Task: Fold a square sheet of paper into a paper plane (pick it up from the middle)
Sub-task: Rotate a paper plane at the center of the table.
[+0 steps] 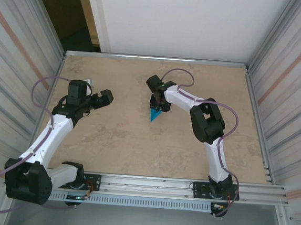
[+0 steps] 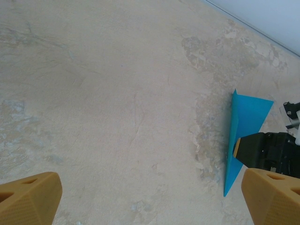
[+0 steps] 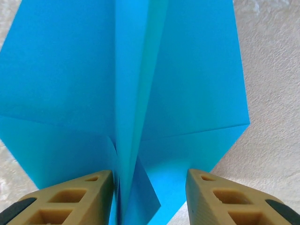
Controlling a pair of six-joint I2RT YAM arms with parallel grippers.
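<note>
The turquoise-blue paper plane [image 1: 155, 115] lies on the table near the middle, its sharp tip toward the near edge. In the right wrist view the paper plane [image 3: 187, 84] has flat wings and a raised centre fold. My right gripper [image 3: 150, 180] straddles that fold from above. Its left finger [image 3: 89, 197] touches the fold, and its right finger [image 3: 215, 197] stands apart over the wing. In the top view the right gripper [image 1: 158, 106] covers the plane's back end. My left gripper [image 1: 103, 96] hovers open and holds nothing, to the left of the plane [image 2: 246, 122].
The beige table [image 1: 137, 148] is walled by ribbed metal panels on the left [image 1: 16, 80] and right [image 1: 288, 103]. A white wall [image 1: 174, 20] stands behind. A metal rail [image 1: 175, 186] with both arm bases runs along the near edge.
</note>
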